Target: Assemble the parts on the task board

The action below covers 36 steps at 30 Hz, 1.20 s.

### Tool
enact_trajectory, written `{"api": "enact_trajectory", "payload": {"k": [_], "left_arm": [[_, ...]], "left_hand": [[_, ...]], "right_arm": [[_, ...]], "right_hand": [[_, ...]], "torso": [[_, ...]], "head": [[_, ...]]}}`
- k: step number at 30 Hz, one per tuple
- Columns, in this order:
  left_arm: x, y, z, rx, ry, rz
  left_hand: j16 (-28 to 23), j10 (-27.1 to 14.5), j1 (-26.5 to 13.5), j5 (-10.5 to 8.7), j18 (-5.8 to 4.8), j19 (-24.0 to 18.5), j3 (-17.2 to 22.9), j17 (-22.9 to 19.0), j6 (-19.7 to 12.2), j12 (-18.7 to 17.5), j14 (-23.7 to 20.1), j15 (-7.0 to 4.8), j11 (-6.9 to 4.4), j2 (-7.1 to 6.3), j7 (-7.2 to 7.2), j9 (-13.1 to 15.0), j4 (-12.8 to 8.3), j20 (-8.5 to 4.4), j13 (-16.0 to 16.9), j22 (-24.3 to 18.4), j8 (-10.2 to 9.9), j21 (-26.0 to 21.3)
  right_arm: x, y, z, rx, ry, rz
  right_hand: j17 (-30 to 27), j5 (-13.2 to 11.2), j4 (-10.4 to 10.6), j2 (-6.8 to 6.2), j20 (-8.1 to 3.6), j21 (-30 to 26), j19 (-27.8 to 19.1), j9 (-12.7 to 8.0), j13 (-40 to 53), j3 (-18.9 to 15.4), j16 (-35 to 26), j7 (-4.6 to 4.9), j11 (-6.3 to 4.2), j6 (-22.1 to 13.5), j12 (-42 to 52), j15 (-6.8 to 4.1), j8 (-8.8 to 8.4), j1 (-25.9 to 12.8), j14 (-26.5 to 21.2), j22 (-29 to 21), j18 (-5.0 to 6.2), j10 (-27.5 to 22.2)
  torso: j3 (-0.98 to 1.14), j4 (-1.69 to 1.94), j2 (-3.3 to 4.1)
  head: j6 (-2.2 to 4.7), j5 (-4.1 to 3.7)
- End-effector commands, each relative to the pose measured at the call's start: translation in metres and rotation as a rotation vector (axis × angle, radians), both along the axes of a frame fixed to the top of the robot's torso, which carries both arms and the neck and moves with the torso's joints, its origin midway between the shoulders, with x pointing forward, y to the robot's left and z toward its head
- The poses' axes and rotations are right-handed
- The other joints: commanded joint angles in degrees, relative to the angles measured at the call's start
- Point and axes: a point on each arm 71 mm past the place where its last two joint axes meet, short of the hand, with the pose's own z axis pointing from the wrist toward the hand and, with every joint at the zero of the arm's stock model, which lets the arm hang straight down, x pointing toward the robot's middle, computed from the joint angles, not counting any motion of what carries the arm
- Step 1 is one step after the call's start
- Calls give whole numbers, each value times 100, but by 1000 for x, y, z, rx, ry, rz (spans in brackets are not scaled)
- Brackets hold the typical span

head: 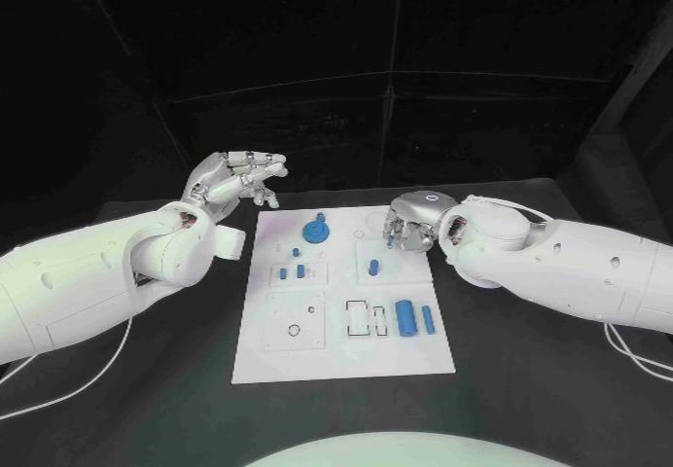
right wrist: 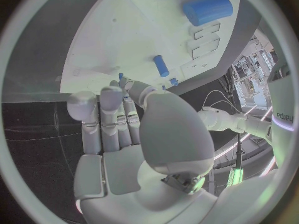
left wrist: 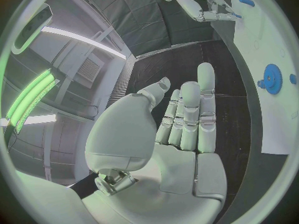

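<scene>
Task board lies mid-tabletop. Blue gear sits at its far end; loose blue parts lie near the right edge beside unfilled slots, so I judge most assembly remains. My right hand hovers over the far right corner; grip unclear. My left hand is raised, fingers apart, holding nothing.

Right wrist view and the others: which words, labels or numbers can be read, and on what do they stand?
"sharpa": seemingly, sideways on the white arm at the circle's rim, partly blurred.
Task board: no readable print; only outlines.
Left hand and right hand: no markings readable.
</scene>
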Motion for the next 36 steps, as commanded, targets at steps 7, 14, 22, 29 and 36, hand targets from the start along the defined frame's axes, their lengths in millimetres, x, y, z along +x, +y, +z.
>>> {"api": "enact_trajectory", "payload": {"k": [7, 14, 22, 29, 36], "left_arm": [[0, 0, 1, -2, 1, 4], [1, 0, 0, -2, 2, 3], [1, 0, 1, -2, 1, 2], [1, -1, 1, -3, 0, -1], [2, -2, 0, -3, 0, -1]], "left_hand": [[20, -74, 16, 11, 68, -24, -55, -14, -59, 32, -37, 32, 7, 54, -10, 7, -7, 32, 10, -10, -12, -22], [22, -94, 21, 11, 68, -24, -64, -21, -75, 43, -44, 36, 12, 54, -6, 8, -11, 35, 11, -13, -7, -25], [23, -118, 30, 14, 69, -24, -76, -33, -95, 59, -56, 39, 16, 49, -3, 9, -20, 39, 13, -16, 0, -29], [24, -122, 32, 15, 69, -24, -78, -34, -98, 61, -57, 40, 16, 47, -2, 9, -22, 40, 13, -17, 1, -30], [24, -122, 32, 15, 69, -24, -78, -34, -98, 61, -57, 40, 16, 47, -2, 9, -22, 40, 13, -17, 1, -30]], "right_arm": [[-14, -2, 12, 66, -41, 5], [-36, 16, 24, 139, -42, 74], [-51, 44, 30, 184, -11, 159], [-55, 69, 29, 194, 13, 218], [-53, 99, 24, 201, 35, 276]], "right_hand": [[32, -9, -11, 17, -22, 54, -13, 5, 10, 54, 65, -4, -2, 45, 6, -24, -14, -70, 1, 22, -31, 60], [101, 1, -31, -7, -27, 95, -2, 3, 10, 86, 132, -3, -4, 53, 3, -27, -18, -81, 9, 73, -38, 69], [125, 13, -33, -17, -28, 110, 0, 2, 10, 97, 160, 0, -2, 53, -1, -27, -22, -95, 13, 90, -40, 69], [133, 11, -30, -16, -28, 119, 1, 1, 10, 103, 172, 2, 0, 52, -4, -25, -25, -105, 13, 101, -41, 68], [144, 11, -31, -8, -29, 125, -1, 0, 9, 115, 185, 3, 1, 52, -7, -24, -27, -108, 14, 104, -41, 67]], "torso": [[-8, -6, 0], [-9, 9, -5], [-10, 20, -4], [-14, 13, -1], [-10, 14, 7]], "head": [[-8, 1], [-1, 11], [29, 198], [-18, 473], [-133, 772]]}}
